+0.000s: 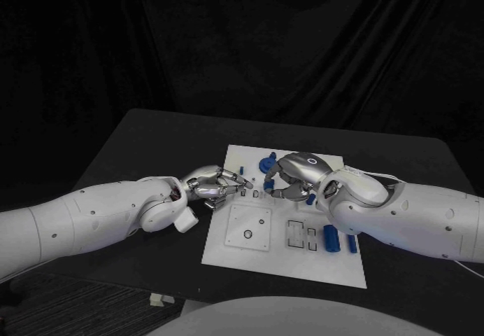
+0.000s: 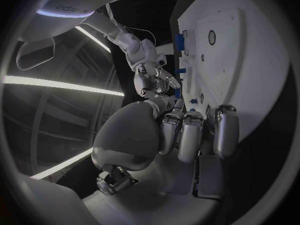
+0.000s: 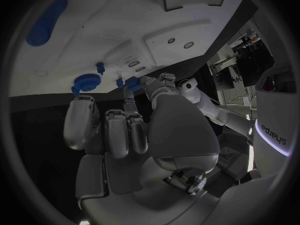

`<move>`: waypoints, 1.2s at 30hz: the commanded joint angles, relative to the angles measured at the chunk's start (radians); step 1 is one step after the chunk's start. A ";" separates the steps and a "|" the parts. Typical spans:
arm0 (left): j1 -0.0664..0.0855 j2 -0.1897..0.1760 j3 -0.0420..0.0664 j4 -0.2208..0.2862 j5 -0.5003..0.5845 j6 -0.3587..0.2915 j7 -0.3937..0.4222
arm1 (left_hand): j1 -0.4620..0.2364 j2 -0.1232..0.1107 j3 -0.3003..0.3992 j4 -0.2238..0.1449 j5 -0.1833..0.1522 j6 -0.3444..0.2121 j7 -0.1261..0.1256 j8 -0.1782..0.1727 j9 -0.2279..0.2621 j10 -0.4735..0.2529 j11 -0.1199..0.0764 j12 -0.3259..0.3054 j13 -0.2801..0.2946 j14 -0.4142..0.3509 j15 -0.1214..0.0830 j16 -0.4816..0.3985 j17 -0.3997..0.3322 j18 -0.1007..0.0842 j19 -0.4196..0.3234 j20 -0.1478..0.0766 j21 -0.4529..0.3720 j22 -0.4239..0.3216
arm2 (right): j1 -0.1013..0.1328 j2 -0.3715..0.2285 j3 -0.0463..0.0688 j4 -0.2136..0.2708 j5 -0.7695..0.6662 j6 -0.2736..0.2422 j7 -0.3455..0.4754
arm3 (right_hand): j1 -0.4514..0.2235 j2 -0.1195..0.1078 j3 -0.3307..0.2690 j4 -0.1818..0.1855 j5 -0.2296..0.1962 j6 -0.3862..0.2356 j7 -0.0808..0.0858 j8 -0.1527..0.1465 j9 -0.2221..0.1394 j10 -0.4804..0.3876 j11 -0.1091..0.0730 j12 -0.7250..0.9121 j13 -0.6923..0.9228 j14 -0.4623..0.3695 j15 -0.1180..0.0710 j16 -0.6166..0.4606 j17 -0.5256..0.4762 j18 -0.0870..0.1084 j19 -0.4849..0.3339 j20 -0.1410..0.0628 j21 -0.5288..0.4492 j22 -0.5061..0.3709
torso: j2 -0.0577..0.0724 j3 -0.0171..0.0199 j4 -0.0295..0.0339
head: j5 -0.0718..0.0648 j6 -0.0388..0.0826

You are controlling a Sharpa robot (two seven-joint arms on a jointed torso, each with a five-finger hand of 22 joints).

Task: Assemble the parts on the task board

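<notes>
Both robot hands meet over the task board [image 1: 287, 269]: the right robot hand [image 1: 287, 178] grips a small blue part [image 3: 131, 82]; the left robot hand is only beside it.

arms: chunky glossy white shells, [image 1: 81, 224] on the left, [image 1: 413, 210] on the right, dotted with small dark screw holes
hands: left hand [image 1: 210, 184] and right hand [image 1: 292, 175], both shiny silver metal with smooth rounded finger segments
cable: thin white wire [image 1: 378, 175] looping by the right wrist
</notes>
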 commanded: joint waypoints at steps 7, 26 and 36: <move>-0.001 0.010 0.001 -0.002 0.003 0.025 0.000 | -0.015 0.002 0.013 -0.001 0.005 -0.084 0.007 -0.036 -0.022 0.103 0.010 0.003 0.263 0.104 0.009 0.003 0.263 -0.009 -0.008 0.006 -0.006 0.128 | 0.001 0.001 0.001 0.003 0.014 0.015 0.006 | -0.006 0.002 0.001 0.006 0.003 0.009 -0.019 -0.009 -0.003 0.104 -0.004 0.003 0.264 0.086 -0.005 0.003 0.188 -0.004 0.007 -0.005 0.002 0.176 | 0.000 -0.0010 -0.0015 | 0.000 0.003; -0.004 0.042 0.001 -0.018 0.003 0.049 -0.004 | -0.018 0.004 0.019 -0.003 0.005 -0.139 0.014 -0.059 -0.040 0.103 0.014 0.003 0.263 0.104 0.012 0.003 0.263 -0.008 -0.011 0.009 -0.008 0.129 | 0.001 0.011 0.001 0.002 0.014 0.035 0.003 | -0.004 0.002 0.004 0.005 0.001 -0.001 -0.016 -0.017 -0.006 0.104 -0.001 0.003 0.264 0.086 -0.004 0.003 0.188 -0.004 0.006 -0.004 0.001 0.176 | 0.001 0.0001 -0.0007 | -0.003 -0.002; -0.006 0.047 0.001 -0.023 0.003 0.056 -0.009 | -0.024 0.005 0.025 -0.004 0.004 -0.080 0.038 -0.051 -0.035 0.103 0.036 0.003 0.263 0.104 0.028 0.003 0.263 -0.009 -0.011 0.020 -0.009 0.131 | 0.001 0.011 0.001 0.000 0.014 0.031 0.003 | -0.003 0.002 0.005 0.004 -0.002 -0.003 -0.015 -0.020 -0.008 0.104 -0.001 0.003 0.264 0.086 -0.003 0.002 0.187 -0.003 0.005 -0.004 -0.001 0.175 | 0.000 0.0001 -0.0002 | -0.005 -0.009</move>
